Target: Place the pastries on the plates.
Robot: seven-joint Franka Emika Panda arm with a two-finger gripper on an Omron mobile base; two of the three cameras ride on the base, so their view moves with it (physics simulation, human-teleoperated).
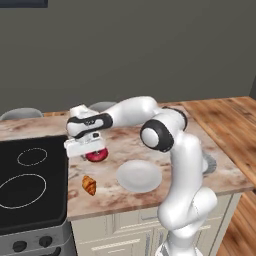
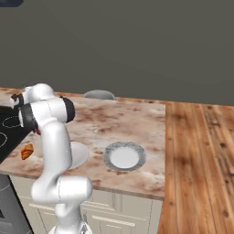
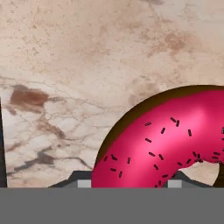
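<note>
Marbled brown tabletop (image 1: 125,192) carries everything. Down at it, the gripper (image 1: 94,151) is clamped on the pink donut (image 1: 97,155), which sits between its fingertips beside the cooktop (image 1: 30,180). Nearer the front edge lies the croissant (image 1: 89,185), with the white plate (image 1: 139,175) to its right.

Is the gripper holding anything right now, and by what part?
It appears to hold the pink-frosted donut: the gripper sits right on it at the counter, jaws closed across one side of the ring. The contact itself is hidden, so lift gently.
</note>
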